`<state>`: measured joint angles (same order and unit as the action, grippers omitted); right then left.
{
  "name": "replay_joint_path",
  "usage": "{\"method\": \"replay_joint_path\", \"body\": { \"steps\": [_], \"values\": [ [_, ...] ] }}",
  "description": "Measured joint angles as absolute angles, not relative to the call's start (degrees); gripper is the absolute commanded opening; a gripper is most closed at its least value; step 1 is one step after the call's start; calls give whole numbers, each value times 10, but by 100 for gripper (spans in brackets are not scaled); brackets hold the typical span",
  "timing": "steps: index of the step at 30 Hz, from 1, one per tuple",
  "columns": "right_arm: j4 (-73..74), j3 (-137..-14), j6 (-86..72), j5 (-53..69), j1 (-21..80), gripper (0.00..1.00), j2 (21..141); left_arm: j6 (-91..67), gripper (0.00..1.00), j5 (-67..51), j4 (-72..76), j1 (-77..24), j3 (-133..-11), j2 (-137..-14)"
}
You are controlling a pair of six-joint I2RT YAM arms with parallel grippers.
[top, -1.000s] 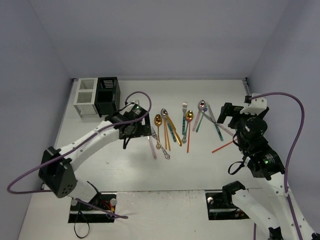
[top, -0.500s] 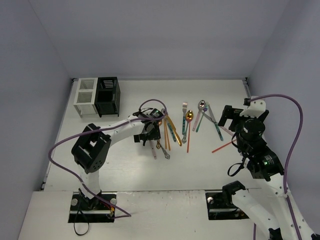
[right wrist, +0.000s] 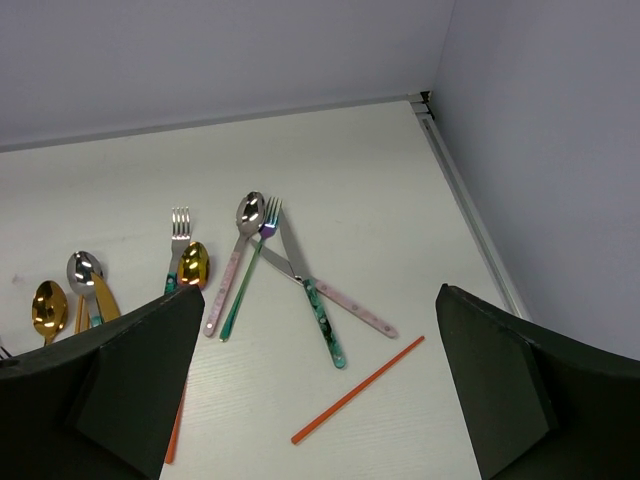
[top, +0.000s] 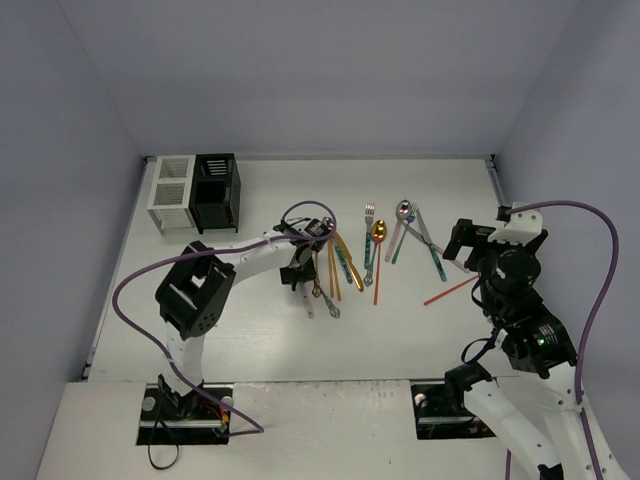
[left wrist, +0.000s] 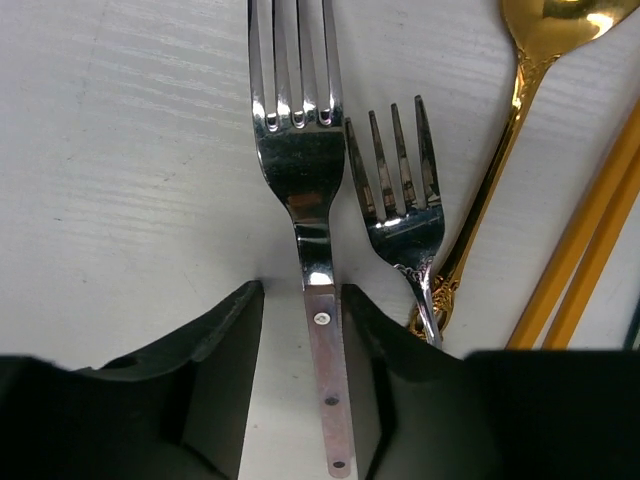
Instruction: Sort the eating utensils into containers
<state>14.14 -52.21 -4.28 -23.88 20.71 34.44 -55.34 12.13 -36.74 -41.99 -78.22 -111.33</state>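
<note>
My left gripper (left wrist: 303, 300) is low on the table, its jaws either side of the pink handle of a silver fork (left wrist: 296, 150). The right finger is at the handle and a small gap shows on the left side. An ornate small fork (left wrist: 400, 215), a gold spoon (left wrist: 560, 25) and gold chopsticks (left wrist: 590, 240) lie just to the right. The same gripper (top: 300, 272) sits at the left end of the row of utensils. My right gripper (right wrist: 320, 300) hangs open and empty above a teal-handled knife (right wrist: 325, 325) and an orange-red chopstick (right wrist: 357, 390). The white container (top: 172, 192) and black container (top: 216, 190) stand at the back left.
More utensils lie mid-table: a pink-handled spoon (right wrist: 232, 265), a pink-handled knife (right wrist: 350, 302), a green fork (right wrist: 245, 280) and a gold spoon (right wrist: 193, 265). A raised rail (right wrist: 470, 215) runs along the table's right edge. Grey walls close in the back and sides.
The left arm moved slightly right and came down over the pink-handled fork, its jaws narrowing. The right arm shifted slightly and stayed open.
</note>
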Motion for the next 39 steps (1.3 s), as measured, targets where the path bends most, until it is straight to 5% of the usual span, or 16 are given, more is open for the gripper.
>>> {"method": "replay_joint_path", "body": {
  "steps": [6,15,24,31,39],
  "values": [
    [146,-521,-41,-240,207,100,333,-552,0,126,-365,-416,-781,-1113],
    [149,-520,-34,-240,207,100,318,-519,0,144,-367,-408,-752,-1075],
    [151,-520,-41,-218,231,100,300,-421,0,214,-367,-378,-764,-869],
    [153,-520,-43,-200,267,100,279,-301,0,207,-252,-232,-775,-742],
    [153,-520,-42,-174,267,100,301,-200,0,166,-103,-81,-787,-773]
  ]
}}
